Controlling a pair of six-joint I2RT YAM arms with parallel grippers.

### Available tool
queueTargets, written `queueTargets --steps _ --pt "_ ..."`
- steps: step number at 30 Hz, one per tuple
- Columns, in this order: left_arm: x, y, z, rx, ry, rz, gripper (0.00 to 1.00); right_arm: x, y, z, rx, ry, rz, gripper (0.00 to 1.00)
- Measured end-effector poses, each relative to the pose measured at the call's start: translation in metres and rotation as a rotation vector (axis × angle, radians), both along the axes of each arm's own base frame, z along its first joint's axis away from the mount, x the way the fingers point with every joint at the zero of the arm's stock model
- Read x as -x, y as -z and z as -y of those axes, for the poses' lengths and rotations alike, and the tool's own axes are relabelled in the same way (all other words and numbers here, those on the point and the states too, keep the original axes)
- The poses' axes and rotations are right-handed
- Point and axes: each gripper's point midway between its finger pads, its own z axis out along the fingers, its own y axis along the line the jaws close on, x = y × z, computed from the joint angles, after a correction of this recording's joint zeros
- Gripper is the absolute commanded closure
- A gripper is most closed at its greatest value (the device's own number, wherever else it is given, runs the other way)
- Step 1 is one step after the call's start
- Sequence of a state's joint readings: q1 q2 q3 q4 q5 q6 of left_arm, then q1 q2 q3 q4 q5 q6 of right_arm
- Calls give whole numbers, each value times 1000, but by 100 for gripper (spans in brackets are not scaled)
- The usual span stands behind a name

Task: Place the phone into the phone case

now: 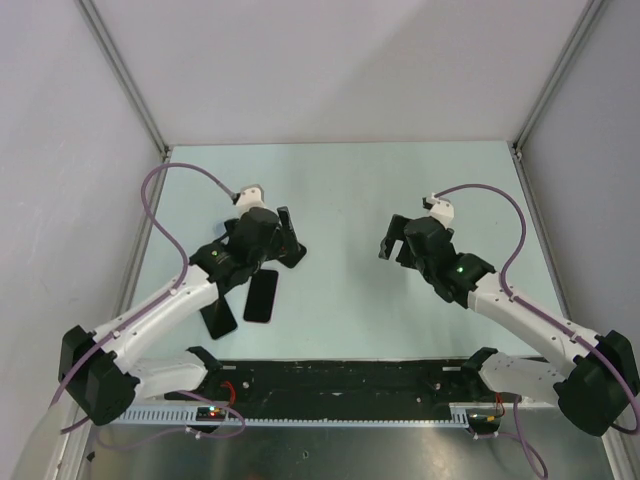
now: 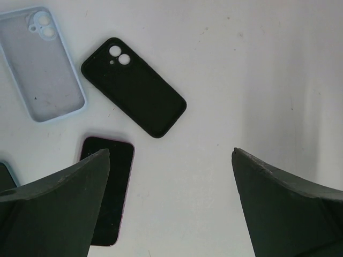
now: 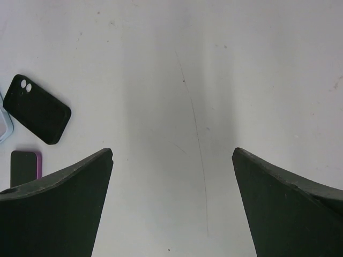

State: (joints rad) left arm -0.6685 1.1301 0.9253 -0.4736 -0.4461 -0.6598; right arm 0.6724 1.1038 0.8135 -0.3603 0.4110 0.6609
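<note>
In the left wrist view the pale-blue phone case (image 2: 44,64) lies empty, inside up, at the top left. The phone (image 2: 115,184), a dark slab with a pinkish rim, lies below it, partly behind my left finger. My left gripper (image 2: 170,151) hangs open above bare table, right of the phone, holding nothing. From the right wrist the phone (image 3: 25,165) shows far left, with a sliver of the phone case (image 3: 4,126). My right gripper (image 3: 172,150) is open over bare table. From above, the left gripper (image 1: 288,240) and right gripper (image 1: 393,240) face each other.
A black case (image 2: 134,85) with camera holes lies between the pale-blue case and my left gripper, also seen as the black case (image 3: 37,110). Another dark slab with a pale rim (image 2: 3,174) peeks in at the left edge. Two dark slabs (image 1: 262,295) (image 1: 220,318) lie near the left arm.
</note>
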Motion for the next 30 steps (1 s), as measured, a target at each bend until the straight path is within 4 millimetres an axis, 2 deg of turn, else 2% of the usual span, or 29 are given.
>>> queueTargets --steps 7,12,19,24,30 --pt "-4 21 -19 -24 -117 -67 3 0 0 -1 -6 -9 -3 0" --pt "-16 42 -35 -23 -257 -135 16 1 0 -5 -21 -25 -8 0" --pt "-45 78 -38 -53 -376 -233 33 3 0 -10 -37 -50 -17 0" --pt "-62 96 -35 -61 -417 -270 41 5 -1 -11 -44 -59 -20 0" --pt "-72 122 -47 -63 -486 -330 49 7 -1 -9 -41 -58 -25 0"
